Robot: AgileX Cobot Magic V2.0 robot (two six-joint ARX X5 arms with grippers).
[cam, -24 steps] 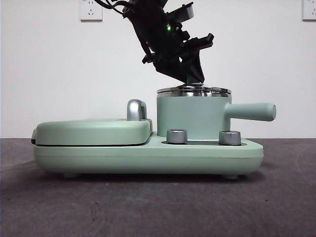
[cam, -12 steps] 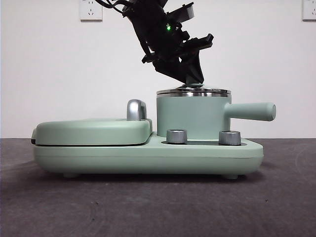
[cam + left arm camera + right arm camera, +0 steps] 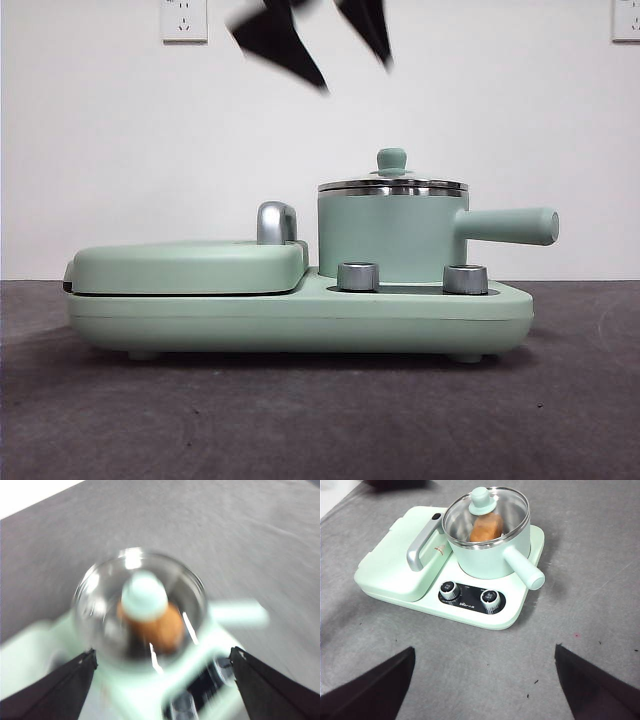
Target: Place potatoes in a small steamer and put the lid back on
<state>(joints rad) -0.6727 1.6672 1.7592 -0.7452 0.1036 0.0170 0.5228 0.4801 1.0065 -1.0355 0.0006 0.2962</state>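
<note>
on the appliance base [image 3: 512, 611], beside the flat griddle [image 3: 395, 565] and behind the two knobs [image 3: 470, 594]: small steamer [image 3: 392, 238] with lid [image 3: 487, 516] seated on its rim, potato [image 3: 486, 527] lying inside under the glass. high above the lid, clear of the knob: left gripper [image 3: 162, 680], blurred, jaws spread wide and gripping nothing. well back from the base over bare table [image 3: 600, 555]: right gripper [image 3: 485, 680], jaws likewise apart and unladen.
</note>
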